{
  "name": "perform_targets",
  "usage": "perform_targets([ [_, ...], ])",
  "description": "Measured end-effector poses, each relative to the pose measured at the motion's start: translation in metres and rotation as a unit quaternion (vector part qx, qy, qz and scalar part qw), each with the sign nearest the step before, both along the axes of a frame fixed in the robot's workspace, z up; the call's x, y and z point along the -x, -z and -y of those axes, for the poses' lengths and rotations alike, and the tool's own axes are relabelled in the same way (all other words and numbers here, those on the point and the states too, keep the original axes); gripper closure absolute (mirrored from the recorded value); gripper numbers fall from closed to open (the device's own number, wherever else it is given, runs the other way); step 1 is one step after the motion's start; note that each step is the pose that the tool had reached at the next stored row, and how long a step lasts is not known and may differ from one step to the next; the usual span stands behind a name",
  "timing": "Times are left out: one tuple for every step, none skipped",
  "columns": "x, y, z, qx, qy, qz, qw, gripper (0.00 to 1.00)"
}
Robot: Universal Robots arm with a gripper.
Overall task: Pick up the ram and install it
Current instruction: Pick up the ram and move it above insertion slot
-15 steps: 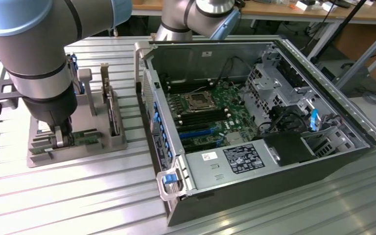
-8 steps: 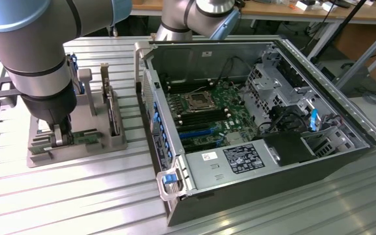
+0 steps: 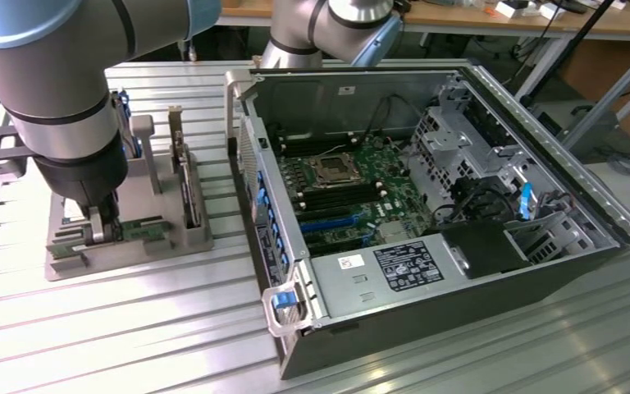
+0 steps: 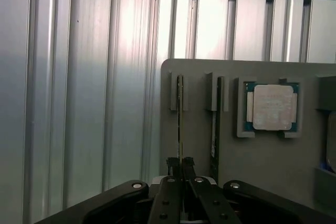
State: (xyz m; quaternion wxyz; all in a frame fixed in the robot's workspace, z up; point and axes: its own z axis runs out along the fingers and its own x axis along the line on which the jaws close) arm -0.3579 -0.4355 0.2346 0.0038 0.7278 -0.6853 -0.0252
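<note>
The ram (image 4: 180, 114) stands on edge in a slot of the grey holder (image 4: 262, 161), seen edge-on as a thin green strip. My gripper (image 4: 180, 165) is shut on its middle, with both black fingers pressed against its faces. In the exterior view the gripper (image 3: 101, 228) reaches down into the holder (image 3: 129, 256) at the exterior view's left, and a green stretch of the ram (image 3: 138, 231) shows beside the fingers.
A second thin stick (image 4: 215, 124) stands in the neighbouring slot, and a square silver processor (image 4: 272, 107) lies in a pocket beyond it. A larger card (image 3: 191, 185) stands upright in the holder. The open computer case (image 3: 293, 305) with its motherboard (image 3: 348, 197) lies at the exterior view's right on the ribbed metal table (image 3: 118, 328).
</note>
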Motion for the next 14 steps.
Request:
perform_targets([
  [0.0, -0.0007, 0.0, 0.0, 0.0, 0.0, 1.0, 0.88],
  [0.0, -0.001, 0.0, 0.0, 0.0, 0.0, 1.0, 0.88],
  [0.0, -0.0013, 0.0, 0.0, 0.0, 0.0001, 1.0, 0.88],
  [0.0, -0.0019, 0.0, 0.0, 0.0, 0.0, 1.0, 0.88],
  [0.0, -0.0025, 0.0, 0.0, 0.0, 0.0001, 1.0, 0.88],
  [0.0, -0.0031, 0.0, 0.0, 0.0, 0.0001, 1.0, 0.88],
  [0.0, -0.0037, 0.0, 0.0, 0.0, 0.0, 1.0, 0.88],
  [0.0, -0.0041, 0.0, 0.0, 0.0, 0.0, 1.0, 0.88],
  [0.0, -0.0046, 0.0, -0.0001, 0.0, 0.0001, 1.0, 0.88],
  [0.0, -0.005, 0.0, 0.0, 0.0, 0.0, 1.0, 0.88],
  [0.0, -0.0052, 0.0, 0.0, 0.0, 0.0, 1.0, 0.88],
  [0.0, -0.0056, 0.0, 0.0, 0.0, 0.0, 1.0, 0.88],
  [0.0, -0.0063, 0.0, 0.0, 0.0, 0.0, 1.0, 0.88],
  [0.0, -0.0068, 0.0, 0.0, 0.0, 0.0, 1.0, 0.88],
])
